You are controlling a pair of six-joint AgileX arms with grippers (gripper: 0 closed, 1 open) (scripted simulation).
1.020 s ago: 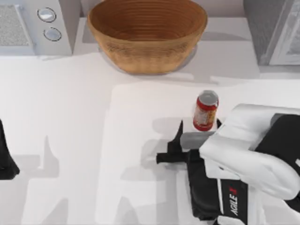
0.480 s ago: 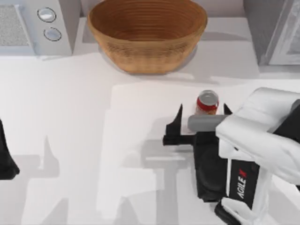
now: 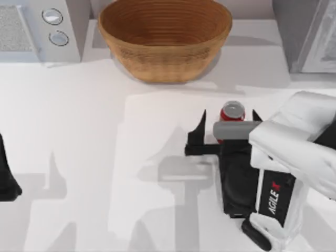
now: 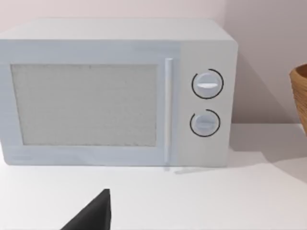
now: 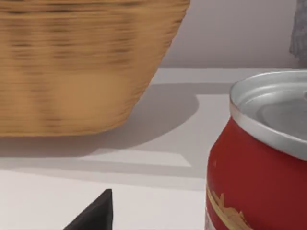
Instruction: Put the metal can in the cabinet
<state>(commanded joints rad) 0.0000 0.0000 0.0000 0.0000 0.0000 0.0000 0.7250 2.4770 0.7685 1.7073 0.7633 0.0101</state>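
White desk [image 3: 79,157]. Dark grey speckled cabinet [image 3: 302,31] top right, round wicker bowl [image 3: 165,37] beside. Right end effector [image 3: 229,128] spread wide, fingers flanking small red metal can [image 3: 232,112], upright mid-right. Left end effector [image 3: 6,176] parked far left, state unclear.

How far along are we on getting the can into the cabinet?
Early. The right end effector is open around the upright metal can, one finger each side, no grip yet. The can stands on the table. Grasping, carrying and placing it in the cabinet remain. The left end effector sits parked at the left edge.
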